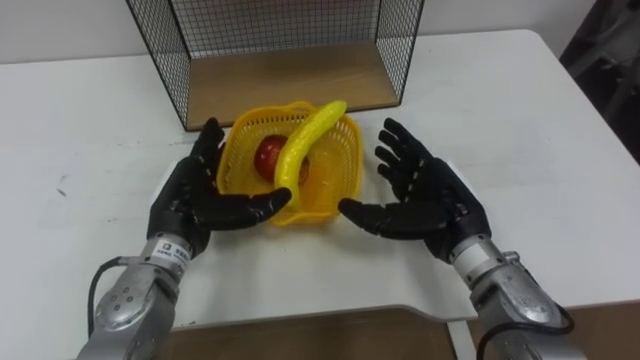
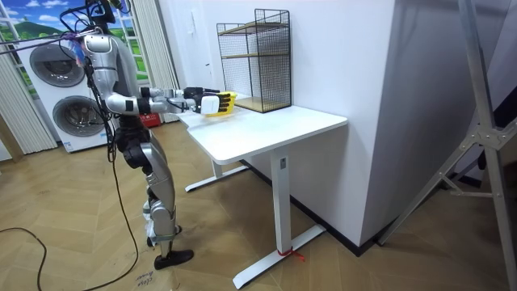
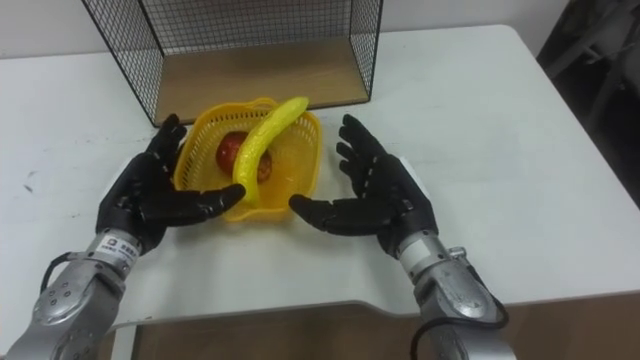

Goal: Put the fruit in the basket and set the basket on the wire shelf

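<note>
**Yellow basket (image 1: 338,190) filled, ready for the lift**

Nearest, the left hand (image 1: 195,200) lies open against the basket's left wall, its thumb across the front. The right hand (image 1: 430,200) is open just right of the basket, thumb reaching toward the front. Inside the basket rest a banana (image 1: 305,140) and a red fruit (image 1: 268,155). Press both palms in evenly and lift level, so the overhanging banana keeps its seat. The wire shelf (image 1: 290,40) stands just behind the basket.

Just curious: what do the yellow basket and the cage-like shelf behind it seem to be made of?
The basket looks like glossy yellow moulded plastic: its wall is an openwork lattice. The wire shelf seems thin black metal mesh, with a matte, wood-grained board as its floor, possibly laminate.
</note>
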{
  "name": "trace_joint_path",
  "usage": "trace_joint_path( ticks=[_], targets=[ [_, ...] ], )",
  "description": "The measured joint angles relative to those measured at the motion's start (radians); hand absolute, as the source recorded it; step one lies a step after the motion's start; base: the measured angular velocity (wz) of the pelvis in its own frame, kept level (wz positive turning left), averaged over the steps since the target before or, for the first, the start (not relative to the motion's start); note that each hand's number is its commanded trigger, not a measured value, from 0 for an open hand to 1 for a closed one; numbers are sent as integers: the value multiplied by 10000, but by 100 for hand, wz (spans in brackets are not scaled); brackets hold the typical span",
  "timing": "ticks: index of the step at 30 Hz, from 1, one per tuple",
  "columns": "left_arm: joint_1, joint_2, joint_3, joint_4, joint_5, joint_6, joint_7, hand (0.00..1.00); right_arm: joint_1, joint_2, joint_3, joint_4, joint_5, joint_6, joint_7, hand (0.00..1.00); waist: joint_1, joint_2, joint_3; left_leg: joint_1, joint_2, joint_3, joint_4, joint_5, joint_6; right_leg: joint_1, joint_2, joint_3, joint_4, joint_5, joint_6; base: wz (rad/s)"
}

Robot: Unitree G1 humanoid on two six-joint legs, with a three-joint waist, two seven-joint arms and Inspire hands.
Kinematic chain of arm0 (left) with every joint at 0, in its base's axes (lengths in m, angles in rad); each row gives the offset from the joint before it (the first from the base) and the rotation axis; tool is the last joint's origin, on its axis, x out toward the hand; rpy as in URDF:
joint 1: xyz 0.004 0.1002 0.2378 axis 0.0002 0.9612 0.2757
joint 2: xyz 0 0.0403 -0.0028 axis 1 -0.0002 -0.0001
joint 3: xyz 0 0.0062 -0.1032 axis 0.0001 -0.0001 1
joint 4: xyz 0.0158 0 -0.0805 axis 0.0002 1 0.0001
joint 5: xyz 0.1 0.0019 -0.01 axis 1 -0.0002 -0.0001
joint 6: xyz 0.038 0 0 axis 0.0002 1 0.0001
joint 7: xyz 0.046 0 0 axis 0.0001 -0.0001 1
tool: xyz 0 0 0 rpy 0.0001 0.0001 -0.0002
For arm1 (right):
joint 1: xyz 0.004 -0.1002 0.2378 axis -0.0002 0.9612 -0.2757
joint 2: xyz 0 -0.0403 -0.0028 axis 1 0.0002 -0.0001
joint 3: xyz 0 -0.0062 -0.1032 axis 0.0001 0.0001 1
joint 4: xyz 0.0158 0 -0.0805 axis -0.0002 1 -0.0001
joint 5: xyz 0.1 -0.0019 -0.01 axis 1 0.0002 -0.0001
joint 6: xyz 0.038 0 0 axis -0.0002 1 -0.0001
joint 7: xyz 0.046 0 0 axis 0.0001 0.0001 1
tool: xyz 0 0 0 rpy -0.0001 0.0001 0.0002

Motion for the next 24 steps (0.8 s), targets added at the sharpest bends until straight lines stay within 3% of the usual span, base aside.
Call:
trace_joint_path(
  ticks=[24],
  targets=[
    [-188,-138,-285,-381,0,-3,-7,0,0,27,353,21,363,0,-19,0,15,65,-33,18,-3,36,4,0,0,26,-7,-33,-14,7,-8,0]
  ],
)
